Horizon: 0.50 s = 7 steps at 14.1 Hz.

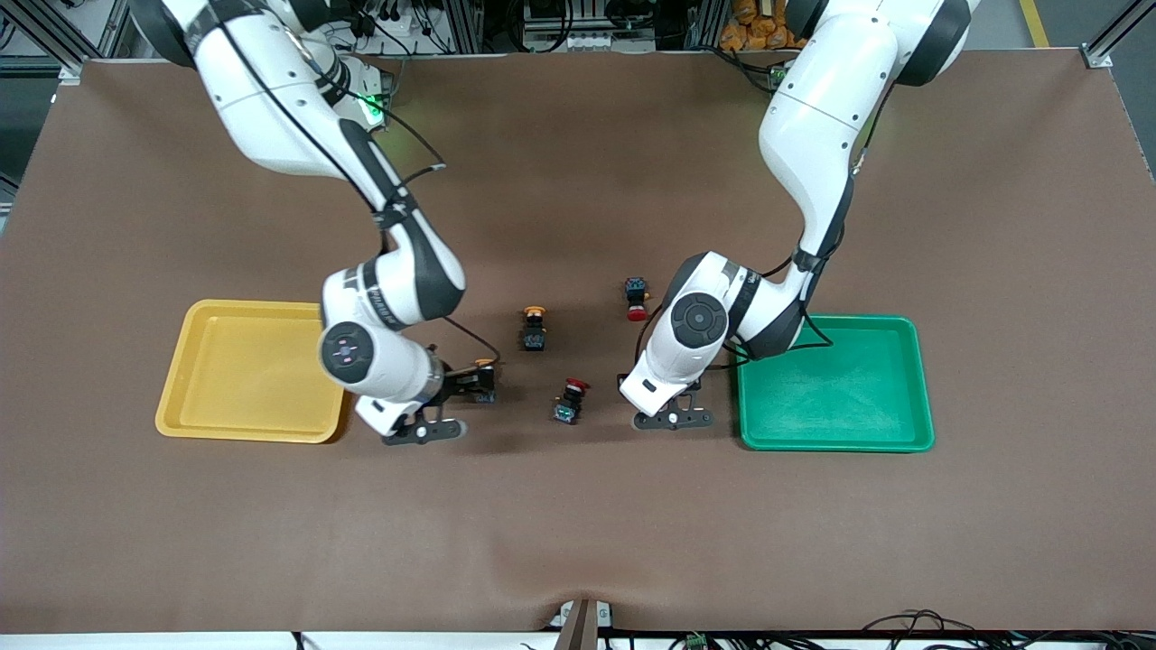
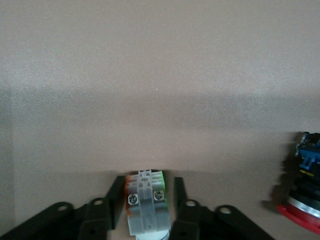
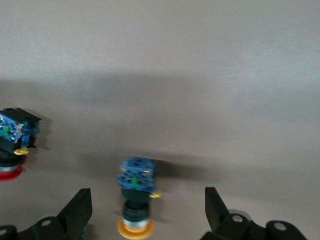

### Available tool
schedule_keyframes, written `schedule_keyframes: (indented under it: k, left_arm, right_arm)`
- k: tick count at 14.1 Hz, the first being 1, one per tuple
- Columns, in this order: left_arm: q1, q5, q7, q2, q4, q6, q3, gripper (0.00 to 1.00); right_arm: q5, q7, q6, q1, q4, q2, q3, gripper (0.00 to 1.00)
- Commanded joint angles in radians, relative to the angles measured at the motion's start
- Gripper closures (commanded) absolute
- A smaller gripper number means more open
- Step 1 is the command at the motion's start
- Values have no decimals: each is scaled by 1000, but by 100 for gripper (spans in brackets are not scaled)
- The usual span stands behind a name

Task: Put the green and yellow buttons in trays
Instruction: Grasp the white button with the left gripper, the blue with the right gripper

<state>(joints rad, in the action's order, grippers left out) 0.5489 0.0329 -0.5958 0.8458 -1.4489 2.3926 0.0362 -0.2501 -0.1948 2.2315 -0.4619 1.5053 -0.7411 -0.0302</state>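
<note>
switches (image 1: 534,329) on table (image 1: 578,524) between trays (image 1: 835,384)

A robotics lab: brown-covered bench (image 1: 578,542), aluminium framing (image 1: 54,41) and cables (image 1: 560,23) along its top edge.

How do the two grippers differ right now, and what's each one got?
The left gripper is closing on a white-bodied button beside the green tray. The right gripper is open, straddling a yellow-capped button beside the yellow tray. Only the left is low at the table.

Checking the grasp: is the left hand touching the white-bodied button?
Not yet. The left wrist view shows the left hand with both fingers still closing around the white-bodied button.
</note>
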Motion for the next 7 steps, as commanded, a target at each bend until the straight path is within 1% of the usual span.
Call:
schedule_keyframes:
  k: [1, 3, 5, 7]
  left_arm:
    - [2, 13, -19, -25, -5, -24, -4, 100]
    - [-24, 10, -12, -68, 4, -140, -12, 100]
    - [-79, -1, 5, -129, 4, -249, -10, 100]
    - [-124, -1, 81, -174, 1, -340, -10, 100]
  right_arm:
    - [-2, -32, 22, -26, -7, -29, -10, 0]
    - [-2, -32, 28, -38, 18, -35, -10, 0]
    - [-2, -32, 31, -38, 27, -37, -10, 0]
    - [-2, -32, 48, -38, 29, -47, -10, 0]
